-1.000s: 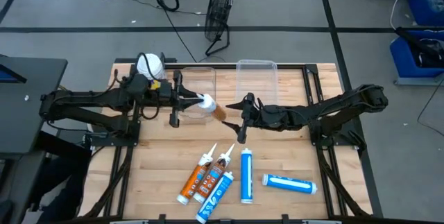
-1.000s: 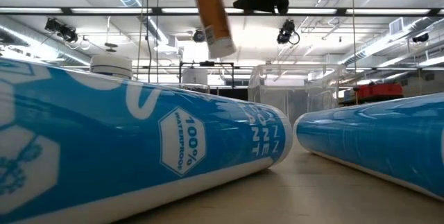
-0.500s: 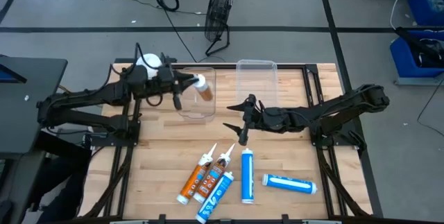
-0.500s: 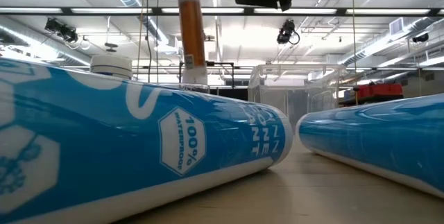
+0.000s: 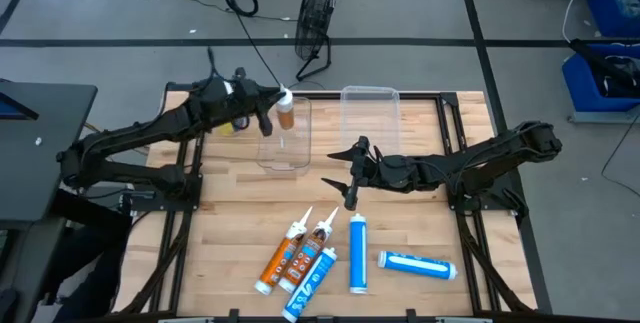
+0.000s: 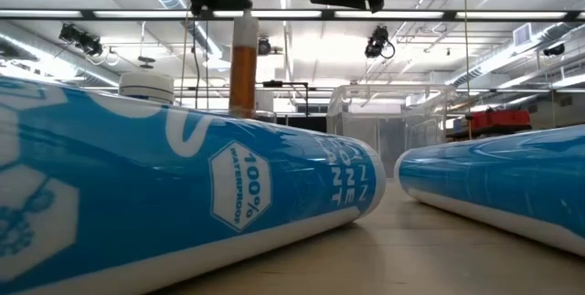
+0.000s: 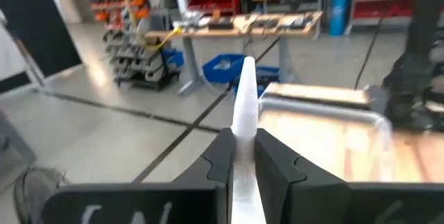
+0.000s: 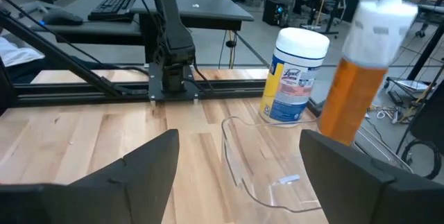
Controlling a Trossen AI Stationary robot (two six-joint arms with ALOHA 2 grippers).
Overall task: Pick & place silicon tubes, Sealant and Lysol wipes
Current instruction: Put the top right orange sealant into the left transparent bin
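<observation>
Orange sealant tube [image 5: 286, 113] hangs upright over the clear bin [image 5: 284, 153], our left gripper [image 5: 268, 103] fingers pinching it; our right gripper [image 5: 347, 170] hovers mid-table, fingers spread; Lysol wipes [image 8: 293, 77] stand beside the bin; blue tubes [image 5: 354, 253] lie near.

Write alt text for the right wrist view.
An orange sealant tube with a white top hangs upright over a clear plastic bin on the wooden table, with the Lysol wipes standing behind the bin. The right tool's two dark fingers frame the foreground, spread apart and empty.
</observation>
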